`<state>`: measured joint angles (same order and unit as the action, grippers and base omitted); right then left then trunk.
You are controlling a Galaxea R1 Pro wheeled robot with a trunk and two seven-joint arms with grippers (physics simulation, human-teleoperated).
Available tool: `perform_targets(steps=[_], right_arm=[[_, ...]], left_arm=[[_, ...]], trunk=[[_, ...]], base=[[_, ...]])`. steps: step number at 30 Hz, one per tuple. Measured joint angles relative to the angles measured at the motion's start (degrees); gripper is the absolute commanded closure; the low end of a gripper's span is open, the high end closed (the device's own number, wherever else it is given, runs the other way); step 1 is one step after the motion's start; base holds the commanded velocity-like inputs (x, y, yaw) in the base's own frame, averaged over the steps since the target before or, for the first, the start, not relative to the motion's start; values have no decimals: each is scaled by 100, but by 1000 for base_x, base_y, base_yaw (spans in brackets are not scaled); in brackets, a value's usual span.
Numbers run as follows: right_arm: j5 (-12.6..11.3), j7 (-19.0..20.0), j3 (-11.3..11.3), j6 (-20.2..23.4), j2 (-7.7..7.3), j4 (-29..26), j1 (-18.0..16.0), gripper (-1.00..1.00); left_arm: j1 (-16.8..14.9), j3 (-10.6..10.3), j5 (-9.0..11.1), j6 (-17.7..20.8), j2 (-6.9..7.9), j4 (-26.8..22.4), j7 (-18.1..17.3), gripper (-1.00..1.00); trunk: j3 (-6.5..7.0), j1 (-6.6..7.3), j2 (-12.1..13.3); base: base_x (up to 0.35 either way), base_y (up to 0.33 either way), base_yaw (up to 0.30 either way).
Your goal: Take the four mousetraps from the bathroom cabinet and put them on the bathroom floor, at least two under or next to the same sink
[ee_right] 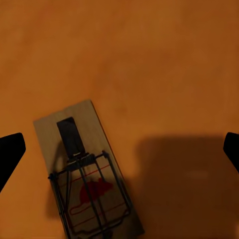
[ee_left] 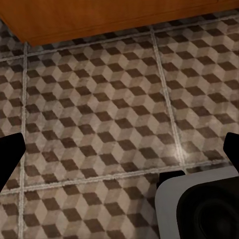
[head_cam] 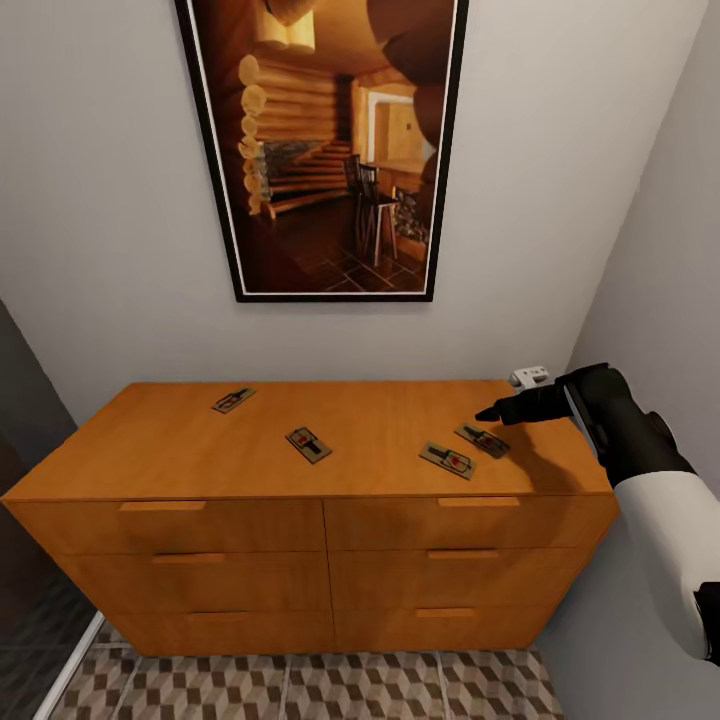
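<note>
all four mousetraps lie flat on the cabinet (head_cam: 300,450) top, none on the bathroom floor (head_cam: 300,690) yet. first mousetrap (head_cam: 233,400) is near the back edge, left of centre. second mousetrap (head_cam: 308,443) sits about mid-top, slightly left. third mousetrap (head_cam: 447,460) is near the front edge on the right part. fourth mousetrap (head_cam: 482,440) is just beside the third, toward the right edge and a bit further back; the two look apart, not touching.

right end effector (head_cam: 497,410) hangs over the right end of the cabinet top, just above the fourth mousetrap, casting a shadow on the wood beside it. in the right wrist view its fingertips (ee_right: 11,154) are spread wide, with a mousetrap (ee_right: 84,174) between them and off toward one finger, red mark and dark wire visible. nothing pinched.

left end effector (ee_left: 119,149) points down at the cube-pattern floor tiles (ee_left: 99,114) next to the cabinet base (ee_left: 99,17), fingers (ee_left: 10,154) spread, holding nothing. part of the robot's white and black body (ee_left: 199,204) shows in that view.

framed picture (head_cam: 320,150) of a log interior hangs on the wall above the cabinet.
</note>
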<state>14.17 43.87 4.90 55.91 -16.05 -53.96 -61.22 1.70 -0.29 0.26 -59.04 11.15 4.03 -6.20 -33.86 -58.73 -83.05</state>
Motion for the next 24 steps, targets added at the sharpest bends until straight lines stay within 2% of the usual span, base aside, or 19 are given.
perform_targets(steps=[24], right_arm=[[3, 0, 5, -7, 10, 222, 93, -100]], left_arm=[[0, 1, 1, -1, 0, 0, 0, -100]], trunk=[[0, 0, 0]], base=[[0, 0, 0]])
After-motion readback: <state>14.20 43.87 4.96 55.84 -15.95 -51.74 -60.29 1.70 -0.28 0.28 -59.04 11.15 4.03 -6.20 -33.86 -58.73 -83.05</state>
